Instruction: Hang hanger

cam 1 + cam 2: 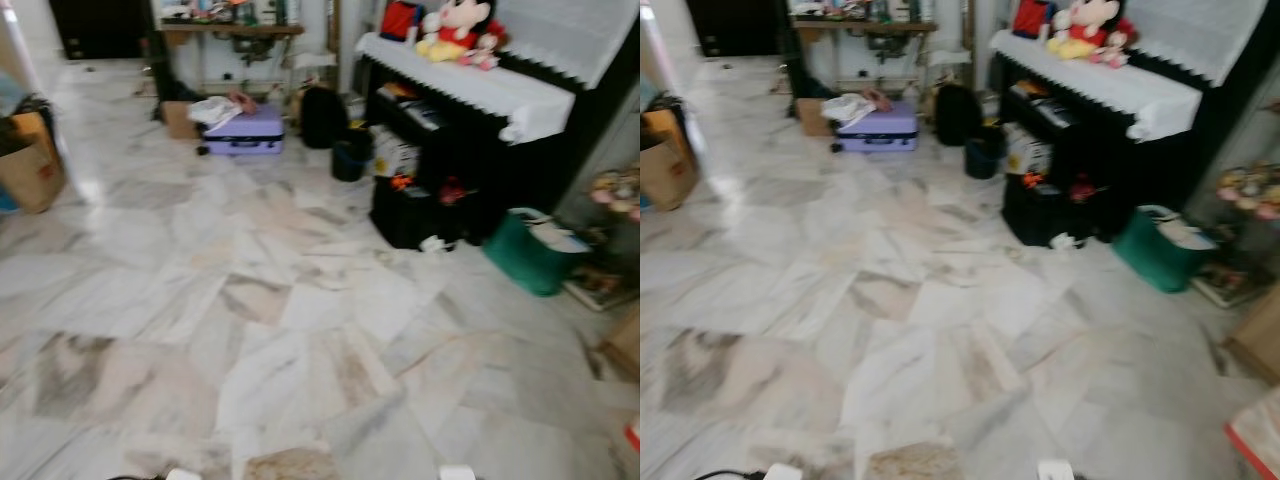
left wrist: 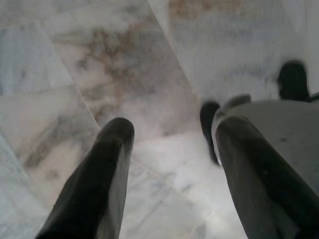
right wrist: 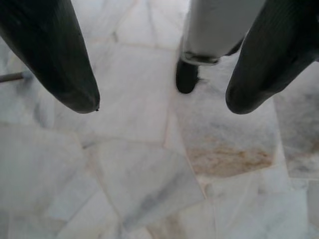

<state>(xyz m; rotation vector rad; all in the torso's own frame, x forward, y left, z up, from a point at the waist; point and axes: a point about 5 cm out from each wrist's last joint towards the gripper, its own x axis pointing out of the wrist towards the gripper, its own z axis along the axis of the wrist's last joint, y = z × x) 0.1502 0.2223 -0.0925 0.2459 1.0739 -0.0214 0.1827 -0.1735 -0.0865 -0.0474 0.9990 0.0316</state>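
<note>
Left gripper (image 2: 169, 137): we see our two long black fingers spread well apart with only floor between them, pointing down; beside one finger stands our grey leg with a black foot (image 2: 209, 124).
Right gripper (image 3: 162, 104): here too our two black fingers stand wide apart and hold nothing, hanging over the floor; our other grey leg and black foot (image 3: 187, 77) show between them.
Floor: white marble tiles with grey and tan veins (image 1: 300, 330) spread across the lower and middle frame of the head views, which are a little blurred.
Middle right: a green basket with pale contents (image 1: 530, 250) sits on the floor, just beside a low black bag or case (image 1: 410, 215) at the foot of the piano.
Right, upper: a black upright piano (image 1: 560, 150) carries a white lace-edged cloth (image 1: 480, 85), and a red, black and yellow plush mouse toy (image 1: 455, 30) sits on top.
Far left: a brown cardboard box (image 1: 30, 165) rests at the left edge.
Upper centre: a lilac hard-shell suitcase (image 1: 245, 132) lies flat with white cloth on it; a black backpack (image 1: 323, 117) and a dark bucket (image 1: 350, 158) stand near it.
Far top: a wooden shelf with clutter (image 1: 230, 25).
Hanger: we cannot make one out anywhere in these views.
</note>
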